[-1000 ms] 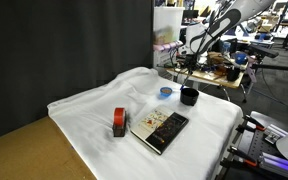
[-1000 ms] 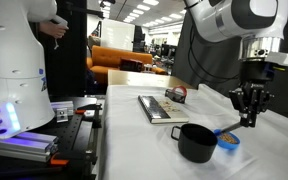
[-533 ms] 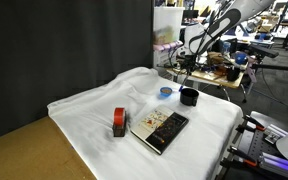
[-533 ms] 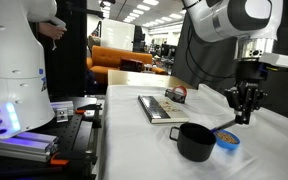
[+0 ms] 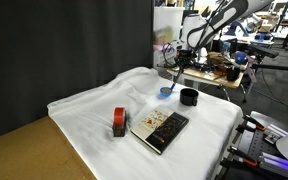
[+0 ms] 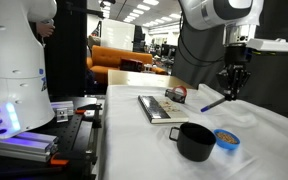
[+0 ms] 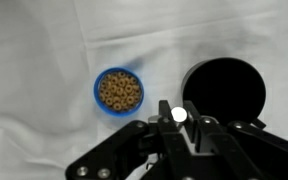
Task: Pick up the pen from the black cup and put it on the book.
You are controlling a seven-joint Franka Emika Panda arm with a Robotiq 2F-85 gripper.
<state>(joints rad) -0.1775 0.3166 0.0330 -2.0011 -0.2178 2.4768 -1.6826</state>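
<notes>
White cloth [image 5: 84,105], blue dish [image 7: 118,91] beside black cup [image 7: 224,92]

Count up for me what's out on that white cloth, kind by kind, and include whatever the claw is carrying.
book: 1
black cup: 1
blue dish of cereal rings: 1
red-and-black block: 1
pen, held in the gripper above the cloth: 1
Total: 5
</notes>
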